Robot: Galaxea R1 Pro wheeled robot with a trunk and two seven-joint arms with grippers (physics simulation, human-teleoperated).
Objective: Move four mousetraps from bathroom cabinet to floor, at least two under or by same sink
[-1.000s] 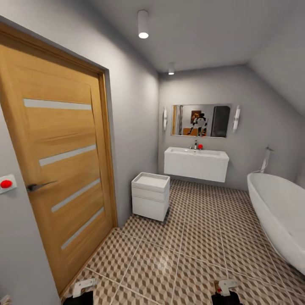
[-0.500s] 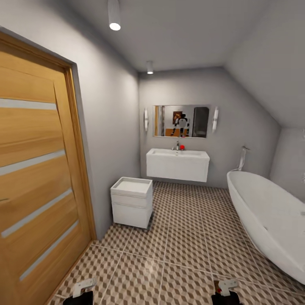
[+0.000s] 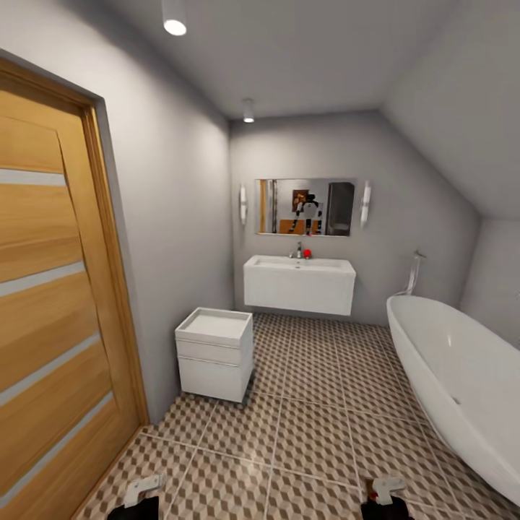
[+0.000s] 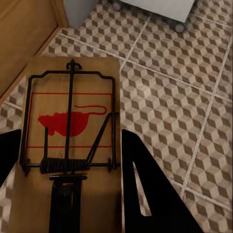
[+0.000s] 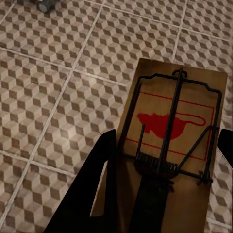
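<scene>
In the left wrist view the left gripper [image 4: 68, 160] has its dark fingers [image 4: 145, 194] closed against the two long edges of a mousetrap [image 4: 68, 121], the wooden board lying flat between them with its wire bar and coiled spring up and the red mouse print facing the camera; the board reaches well past the fingertips, over the bathroom floor [image 4: 165, 97] with its brown, beige and white cube tiles. The right wrist view gives the mirror case: the right gripper [image 5: 167, 160] is clamped on a second mousetrap [image 5: 172, 131], one black finger along each long edge (the finger on the far side barely enters the picture), and this board too sticks out beyond the tips above the tiled floor. In the head view both grippers sit at the lower edge, left [image 3: 141, 491] and right [image 3: 383, 491], over the floor. Ahead, the white sink [image 3: 299, 283] hangs on the far wall under a mirror [image 3: 305, 207], a small white drawer unit [image 3: 215, 354] stands near the left wall, a wooden door [image 3: 50, 325] is at the left, and a white bathtub [image 3: 455, 383] lies at the right.
</scene>
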